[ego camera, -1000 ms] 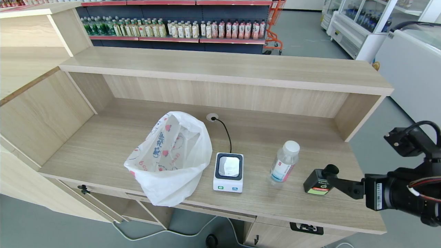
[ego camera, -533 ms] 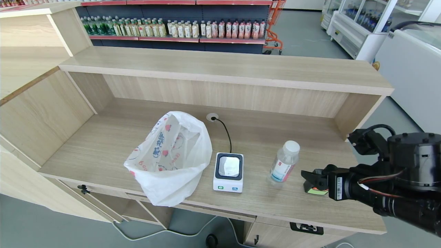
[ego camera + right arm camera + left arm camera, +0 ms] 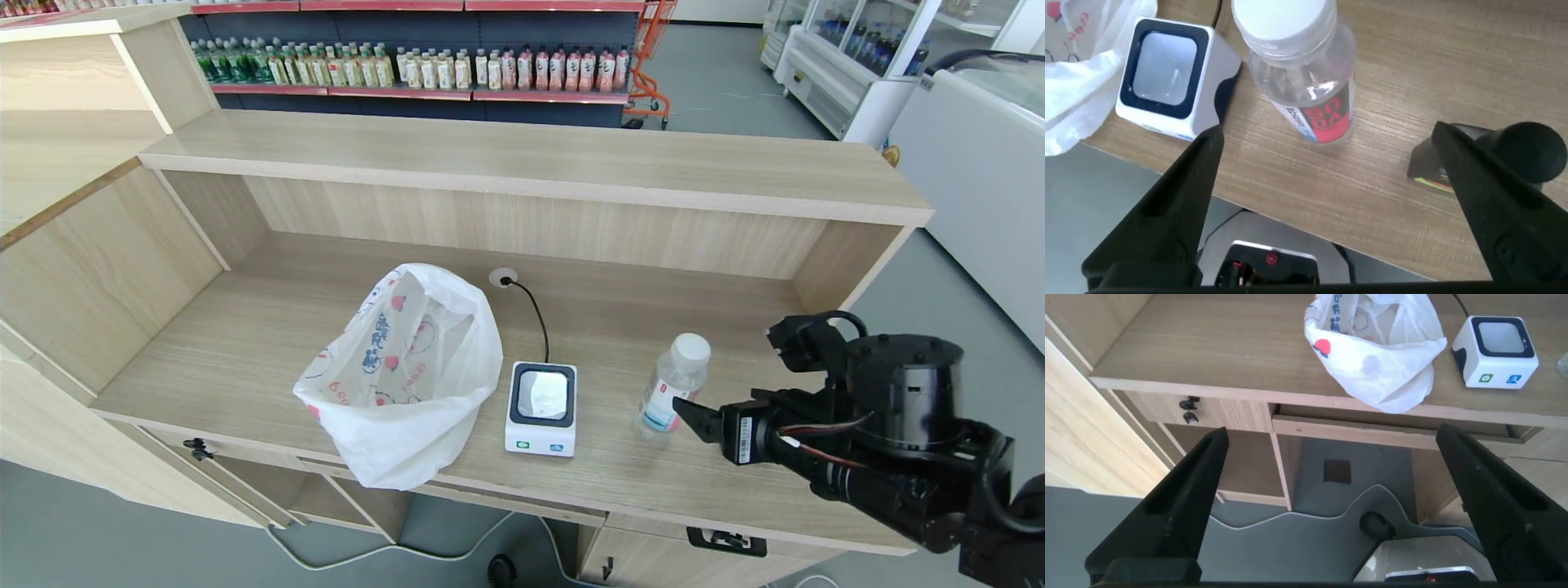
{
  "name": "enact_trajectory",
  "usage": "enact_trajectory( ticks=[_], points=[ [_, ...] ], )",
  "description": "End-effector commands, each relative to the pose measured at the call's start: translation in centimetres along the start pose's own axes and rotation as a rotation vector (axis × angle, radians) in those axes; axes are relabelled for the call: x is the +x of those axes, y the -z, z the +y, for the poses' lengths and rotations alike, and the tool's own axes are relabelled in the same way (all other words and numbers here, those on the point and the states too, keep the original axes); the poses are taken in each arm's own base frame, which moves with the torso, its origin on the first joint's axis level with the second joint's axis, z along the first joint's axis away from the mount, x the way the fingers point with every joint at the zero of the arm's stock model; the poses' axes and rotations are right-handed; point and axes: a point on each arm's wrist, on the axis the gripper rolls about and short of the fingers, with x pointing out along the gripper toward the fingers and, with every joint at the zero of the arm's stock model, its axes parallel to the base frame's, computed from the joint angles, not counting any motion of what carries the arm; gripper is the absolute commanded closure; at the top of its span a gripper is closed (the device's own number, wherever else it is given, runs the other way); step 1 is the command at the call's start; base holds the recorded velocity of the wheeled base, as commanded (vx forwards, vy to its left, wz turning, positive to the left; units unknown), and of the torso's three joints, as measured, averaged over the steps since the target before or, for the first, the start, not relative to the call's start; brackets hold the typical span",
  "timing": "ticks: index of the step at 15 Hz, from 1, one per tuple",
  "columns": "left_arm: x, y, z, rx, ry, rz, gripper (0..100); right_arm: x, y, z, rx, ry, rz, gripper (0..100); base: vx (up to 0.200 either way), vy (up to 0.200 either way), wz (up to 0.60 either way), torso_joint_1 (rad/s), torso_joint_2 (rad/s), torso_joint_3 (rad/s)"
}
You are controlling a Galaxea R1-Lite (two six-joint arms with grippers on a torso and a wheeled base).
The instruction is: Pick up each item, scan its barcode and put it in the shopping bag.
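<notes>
A clear water bottle [image 3: 673, 384] with a white cap stands upright on the wooden counter [image 3: 269, 343], right of the white barcode scanner [image 3: 541, 406]. The white plastic shopping bag [image 3: 400, 367] stands open left of the scanner. My right gripper [image 3: 694, 416] is open, just right of the bottle and above the counter. In the right wrist view the bottle [image 3: 1298, 73] sits between the spread fingers of the right gripper [image 3: 1327, 135], with a small black container [image 3: 1454, 163] beside it. My left gripper [image 3: 1331, 437] is open, held back in front of the counter's edge, higher than its top.
The scanner's black cable [image 3: 535, 314] runs to a hole at the back of the counter. A raised shelf [image 3: 522, 163] and side walls enclose the counter. Drawers and cupboard openings [image 3: 1249, 449] lie under the front edge.
My right arm has swung left across the counter, from beside the black container to just right of the bottle; the arm now hides the container in the head view.
</notes>
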Motion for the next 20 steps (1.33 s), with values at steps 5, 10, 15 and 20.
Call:
enact_trajectory(
  ticks=[5,10,15,20],
  points=[
    [0.0,0.0,0.0,0.0,0.0,0.002,0,3.5,2.5,0.7,-0.108,-0.009,-0.009,0,0.0,0.0,0.0,0.0,0.0,0.0],
    [0.0,0.0,0.0,0.0,0.0,0.002,0,4.9,3.4,1.0,-0.107,-0.022,-0.019,0,0.0,0.0,0.0,0.0,0.0,0.0],
    [0.0,0.0,0.0,0.0,0.0,0.002,0,6.1,3.8,1.7,-0.13,-0.08,-0.065,0,0.0,0.0,0.0,0.0,0.0,0.0],
    [0.0,0.0,0.0,0.0,0.0,0.002,0,7.7,3.5,1.9,-0.174,-0.076,-0.118,0,0.0,0.0,0.0,0.0,0.0,0.0]
  ],
)
